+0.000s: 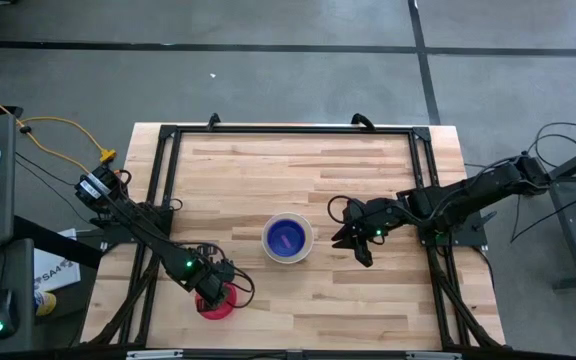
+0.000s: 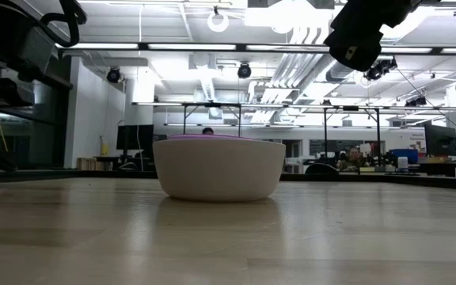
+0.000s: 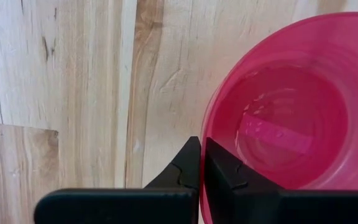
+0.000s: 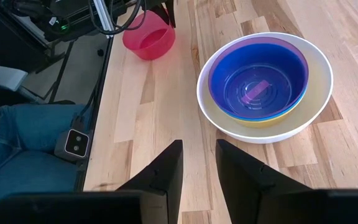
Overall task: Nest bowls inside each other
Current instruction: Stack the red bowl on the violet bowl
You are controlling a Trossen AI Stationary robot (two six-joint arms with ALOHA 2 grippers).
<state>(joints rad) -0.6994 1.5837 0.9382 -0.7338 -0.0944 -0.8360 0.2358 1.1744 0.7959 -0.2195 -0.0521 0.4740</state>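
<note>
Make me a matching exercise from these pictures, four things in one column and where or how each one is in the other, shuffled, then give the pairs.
Things:
1. red-pink bowl
2. white bowl
3. blue bowl
4. right end effector

States:
A. outermost of the stack at the table's middle
B. open, holding nothing, beside the stack
C. alone near the table's front edge, rim pinched by the left end effector
D. innermost visible bowl of the stack

Pairs: 1-C, 2-A, 3-D, 4-B
</note>
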